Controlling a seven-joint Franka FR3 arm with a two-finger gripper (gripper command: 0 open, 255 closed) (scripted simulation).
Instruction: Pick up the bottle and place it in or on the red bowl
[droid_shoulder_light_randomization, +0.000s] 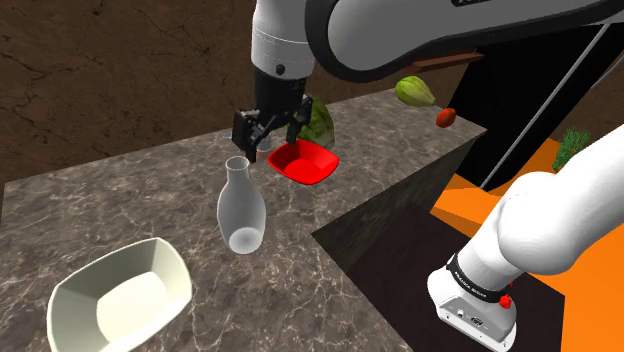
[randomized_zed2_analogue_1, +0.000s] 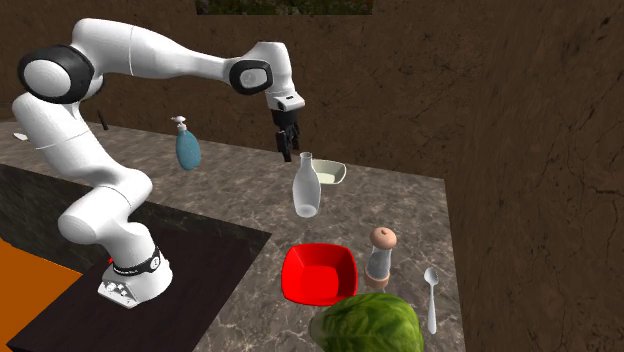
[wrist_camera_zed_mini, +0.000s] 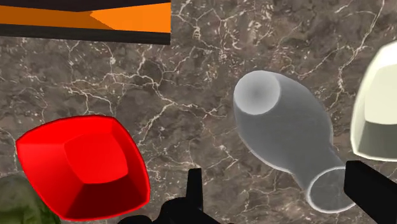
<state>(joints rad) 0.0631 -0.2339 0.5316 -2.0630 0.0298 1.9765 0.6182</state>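
A dark marbled desk (droid_shoulder_light_randomization: 100, 200) takes up most of the room in front of me, with brown walls behind it and an orange floor (droid_shoulder_light_randomization: 470, 205) off past its edge. The white arm (droid_shoulder_light_randomization: 400, 40) rises from its stand and bends out over the desk, its wrist pointing down.

At the near end in the shoulder view sits a large pale bowl (droid_shoulder_light_randomization: 120, 295). At the far end, a green leafy head (droid_shoulder_light_randomization: 318, 120) lies just behind the red bowl (droid_shoulder_light_randomization: 303, 162), which rests open side up with nothing inside it.

Between the two bowls, touching neither, stands the bottle (droid_shoulder_light_randomization: 240, 205). It is a clear greyish flask with a fat belly and a narrow neck, and the neck points up.

The black claw (droid_shoulder_light_randomization: 268, 138) hangs just above that neck, released, with its fingers (wrist_camera_zed_mini: 194, 191) spread wide. In the wrist view the bottle's mouth lies between them, close to one finger. I cannot tell whether that finger touches the rim.

Smaller things are scattered about the desk. In the second exterior view a blue spray bottle (randomized_zed2_analogue_1: 187, 145) stands near the arm, and a pepper mill (randomized_zed2_analogue_1: 380, 255) stands just beside the red bowl, with a spoon (randomized_zed2_analogue_1: 431, 295) lying next to it.
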